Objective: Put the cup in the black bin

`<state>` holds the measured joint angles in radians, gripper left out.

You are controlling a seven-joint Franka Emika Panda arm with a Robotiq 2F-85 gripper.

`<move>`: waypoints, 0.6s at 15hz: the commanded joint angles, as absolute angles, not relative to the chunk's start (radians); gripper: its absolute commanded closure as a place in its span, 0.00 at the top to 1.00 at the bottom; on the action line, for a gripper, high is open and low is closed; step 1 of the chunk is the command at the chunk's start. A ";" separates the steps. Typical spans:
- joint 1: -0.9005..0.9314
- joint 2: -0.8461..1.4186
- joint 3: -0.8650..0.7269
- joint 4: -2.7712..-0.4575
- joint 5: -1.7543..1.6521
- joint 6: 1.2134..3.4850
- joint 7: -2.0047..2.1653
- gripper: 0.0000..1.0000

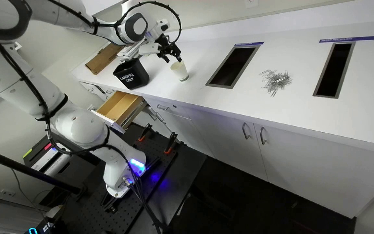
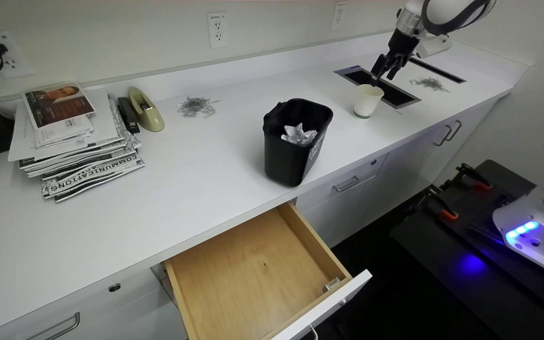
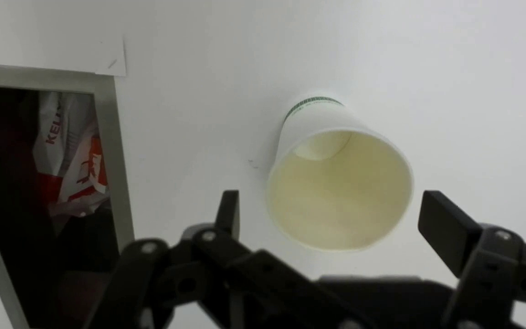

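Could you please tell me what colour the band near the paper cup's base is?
The band is green, clearest in the wrist view.

**Stretched far out from the base (image 1: 117, 177) with the gripper (image 1: 173, 60) parted**

In an exterior view, rises from the base through a white shoulder (image 1: 83, 123) and upper arm (image 1: 10, 83) to an elbow (image 1: 0, 16) high above the base. Bends there and stretches along the forearm (image 1: 67, 20), away from the base. Has the wrist (image 1: 136, 26) higher than the base and well apart. In both exterior views, points the gripper downward and glows blue at the base. In the wrist view, holds both fingers (image 3: 445, 233) apart, leaving a wide gap between the facing pads (image 3: 230, 210).
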<state>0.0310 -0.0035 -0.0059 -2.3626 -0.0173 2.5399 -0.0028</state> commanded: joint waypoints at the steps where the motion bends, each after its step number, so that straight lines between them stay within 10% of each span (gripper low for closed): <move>1: 0.023 0.069 -0.001 -2.313 -0.015 2.578 0.055 1.00; 9: 0.015 0.143 -0.026 -2.285 -0.034 2.611 0.137 1.00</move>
<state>0.0204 0.1173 -0.0189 -2.3044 -0.0191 2.5911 0.0931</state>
